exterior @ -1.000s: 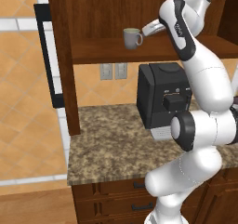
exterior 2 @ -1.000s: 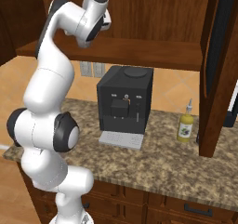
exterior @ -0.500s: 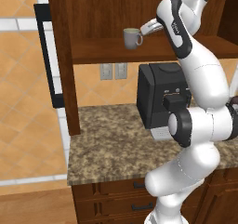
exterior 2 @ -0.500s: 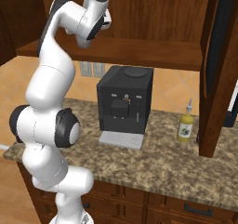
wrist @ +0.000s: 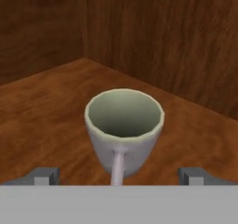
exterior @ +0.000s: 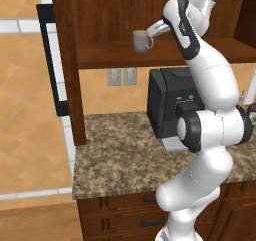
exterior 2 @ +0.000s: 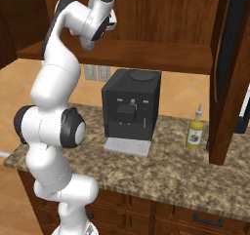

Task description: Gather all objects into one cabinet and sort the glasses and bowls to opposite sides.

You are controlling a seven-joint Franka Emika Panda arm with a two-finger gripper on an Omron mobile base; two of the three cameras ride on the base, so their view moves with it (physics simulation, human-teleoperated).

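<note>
Your arm rises from the base in a tall S-curve, the elbow joint bulging low and the upper links reaching high, with the wrist bent over at the top. Your hand (exterior: pixel 150 32) is raised near head height and points forward and slightly down. Its jaws stand spread wide apart, nothing clasped between them; one fingertip (wrist: pixel 44 175) sits at each lower corner of the hand view, level with each other.
</note>
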